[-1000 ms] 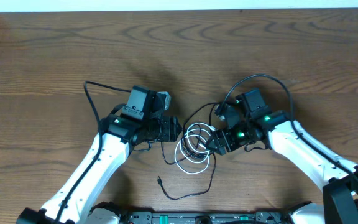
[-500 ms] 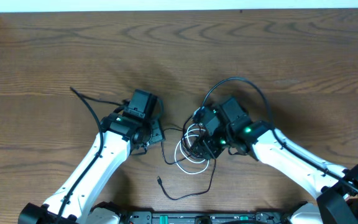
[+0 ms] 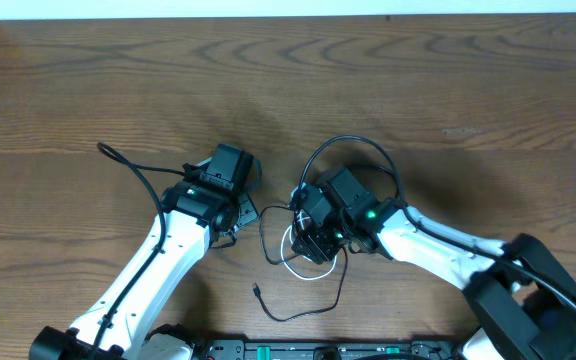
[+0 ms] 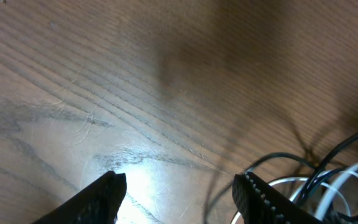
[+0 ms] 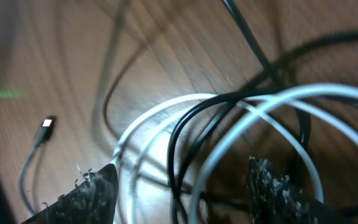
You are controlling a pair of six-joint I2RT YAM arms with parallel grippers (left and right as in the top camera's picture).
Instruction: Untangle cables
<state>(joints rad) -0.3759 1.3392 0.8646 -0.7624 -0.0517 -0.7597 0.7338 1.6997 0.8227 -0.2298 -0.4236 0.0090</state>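
The step in hand, as I judge it, is getting a clean grip on 1 cable inside the knot. To do it well I want the right tool (image 5: pixel 182 175) to close on a single strand only, ideally the white cable (image 5: pixel 229 148) where it arcs clear of the black cable (image 5: pixel 185 124). Then I should lift slowly while the left tool (image 4: pixel 179 186) pins or pulls the other strand. Closing on both would only drag the whole bundle.

The right tool is spread. It straddles the overlapped loops, which fill the gap between its 2 fingers. I cannot tell whether either finger touches a strand. The left tool is spread too and holds nothing. It hangs over bare worktop (image 4: pixel 104 74), with the edge of the tangle just off to its right.

The tangle sits between the 2 tools. It is about midway between the left and right edges of the worktop and nearer the near edge than the far one. The white loops are partly hidden under the right tool in the overhead view. The black cable's free tail runs out toward the near edge and ends in a plug (image 3: pixel 256 292) lying apart from the coil.
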